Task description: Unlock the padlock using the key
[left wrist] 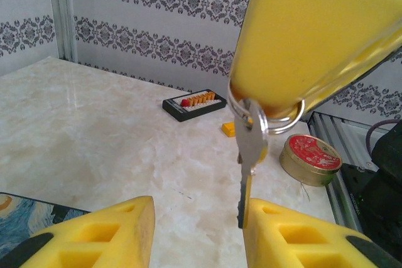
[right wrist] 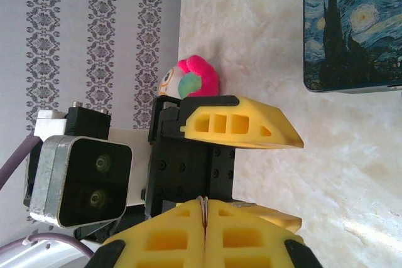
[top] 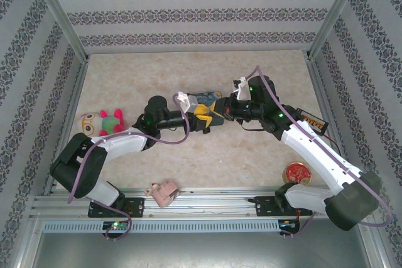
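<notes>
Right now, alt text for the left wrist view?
A key dangles on a ring pinched in the right claw, its tip beside one finger of the open left claw. Behind on the table sit a red tin and a black tray.

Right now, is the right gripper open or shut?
Shut: the right gripper pinches the key ring, key hanging below.

**Arms at mid-table, seen from the near edge.** The left arm [top: 119, 142] rises from its base at near left and reaches inward. The right arm [top: 314, 152] mirrors it from near right, with its elbow folded low and out to the side. The two grippers meet tip to tip over the middle of the table. Left gripper [left wrist: 198, 236]: yellow fingers parted. Right gripper [right wrist: 204, 230]: fingers pressed flat together, pinching the ring of the key [left wrist: 251, 145] just ahead of the left gripper's fingertips.
</notes>
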{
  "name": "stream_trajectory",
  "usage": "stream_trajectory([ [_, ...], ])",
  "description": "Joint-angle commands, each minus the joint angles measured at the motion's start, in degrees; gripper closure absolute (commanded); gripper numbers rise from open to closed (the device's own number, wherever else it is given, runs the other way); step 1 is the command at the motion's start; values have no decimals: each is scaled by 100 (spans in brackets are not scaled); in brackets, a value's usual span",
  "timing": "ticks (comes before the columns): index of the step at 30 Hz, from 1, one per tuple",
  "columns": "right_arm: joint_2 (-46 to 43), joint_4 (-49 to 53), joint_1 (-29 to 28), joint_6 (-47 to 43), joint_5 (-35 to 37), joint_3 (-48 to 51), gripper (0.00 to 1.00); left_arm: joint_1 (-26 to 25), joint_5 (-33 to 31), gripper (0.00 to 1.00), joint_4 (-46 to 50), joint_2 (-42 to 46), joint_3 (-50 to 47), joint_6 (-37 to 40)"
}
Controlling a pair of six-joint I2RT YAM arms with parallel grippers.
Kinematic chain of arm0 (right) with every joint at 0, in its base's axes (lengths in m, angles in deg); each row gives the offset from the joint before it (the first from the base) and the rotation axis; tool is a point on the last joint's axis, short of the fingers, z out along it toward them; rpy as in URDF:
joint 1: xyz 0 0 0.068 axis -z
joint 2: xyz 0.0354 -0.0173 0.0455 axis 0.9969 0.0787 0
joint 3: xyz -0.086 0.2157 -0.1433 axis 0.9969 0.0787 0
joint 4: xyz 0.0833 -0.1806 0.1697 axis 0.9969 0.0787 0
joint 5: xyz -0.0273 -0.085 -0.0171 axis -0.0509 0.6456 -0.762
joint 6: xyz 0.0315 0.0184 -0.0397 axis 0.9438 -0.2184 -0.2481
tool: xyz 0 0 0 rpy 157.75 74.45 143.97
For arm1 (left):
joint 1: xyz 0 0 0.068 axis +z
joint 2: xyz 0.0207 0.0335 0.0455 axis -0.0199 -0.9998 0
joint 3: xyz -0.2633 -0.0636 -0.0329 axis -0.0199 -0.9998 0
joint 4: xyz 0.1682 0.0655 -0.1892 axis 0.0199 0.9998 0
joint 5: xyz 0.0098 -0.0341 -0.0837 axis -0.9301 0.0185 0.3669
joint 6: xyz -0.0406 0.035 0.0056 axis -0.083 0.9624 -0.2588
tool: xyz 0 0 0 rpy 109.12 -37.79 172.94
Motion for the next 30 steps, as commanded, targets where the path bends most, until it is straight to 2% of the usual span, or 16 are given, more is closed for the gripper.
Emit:
stream_trajectory([
  [1,39,-141,-25,29,-50,0,100,-75,59,59,-386,16,150,-80],
  [8,101,-201,-25,39,-76,-11,100,-75,84,58,-533,23,143,-114],
  [13,136,-212,-28,38,-94,-6,100,-75,115,72,-495,-1,205,-129],
  [22,188,-265,-25,50,-103,28,100,-75,150,85,-374,47,202,-96],
  [26,215,-266,-25,27,-103,36,100,-76,246,100,-10,94,304,-12],
  [30,144,-106,8,-213,9,21,98,-72,242,100,684,309,331,329],
])
